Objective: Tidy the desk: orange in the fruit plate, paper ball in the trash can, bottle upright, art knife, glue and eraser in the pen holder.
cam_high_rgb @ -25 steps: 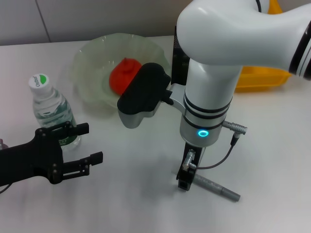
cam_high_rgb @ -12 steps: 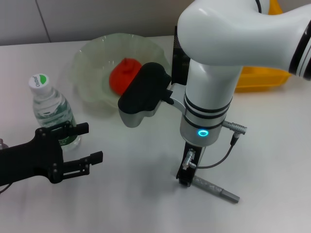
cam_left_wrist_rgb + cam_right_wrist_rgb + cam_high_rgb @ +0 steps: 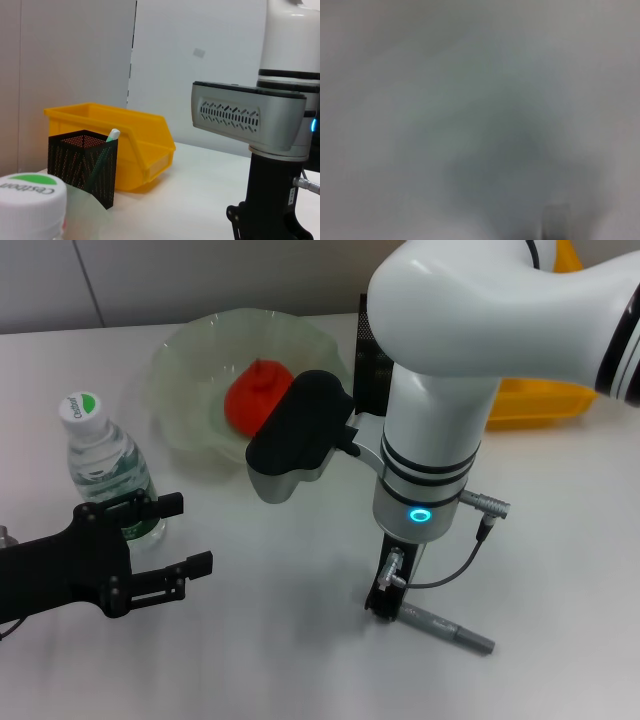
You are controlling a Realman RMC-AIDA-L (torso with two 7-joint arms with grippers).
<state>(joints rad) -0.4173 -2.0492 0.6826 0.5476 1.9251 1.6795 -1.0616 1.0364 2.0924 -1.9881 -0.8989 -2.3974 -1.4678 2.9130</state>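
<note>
The art knife (image 3: 448,628), a slim grey metal stick, lies flat on the white desk (image 3: 270,660) near its front edge; the right gripper (image 3: 384,600) stands straight down over one end of it, its black fingers at the knife's end, though whether they pinch it or merely touch it I cannot tell; the bulky white right arm hides most of the gripper from the head camera, and the right wrist camera gives only a grey blur. A grey cable loops from the arm's wrist down beside the gripper.

Behind the arm stands the pen holder (image 3: 82,162), a black square mesh box, mostly hidden in the head view; a pale green-tipped stick leans inside it. Just to the right of it sits the trash can (image 3: 134,145), bright yellow smooth plastic with sloped walls, cut off at the head view's edge.

To the left, the fruit plate (image 3: 180,390), pale green and translucent with a ruffled rim, holds the orange (image 3: 252,392), red-orange and round, partly covered by the arm's black camera housing.

Nearer the left edge the bottle (image 3: 105,468) stands upright, clear plastic with a white cap marked green; the left gripper (image 3: 170,535), black, hovers just in front of it, fingers spread wide and holding nothing.
</note>
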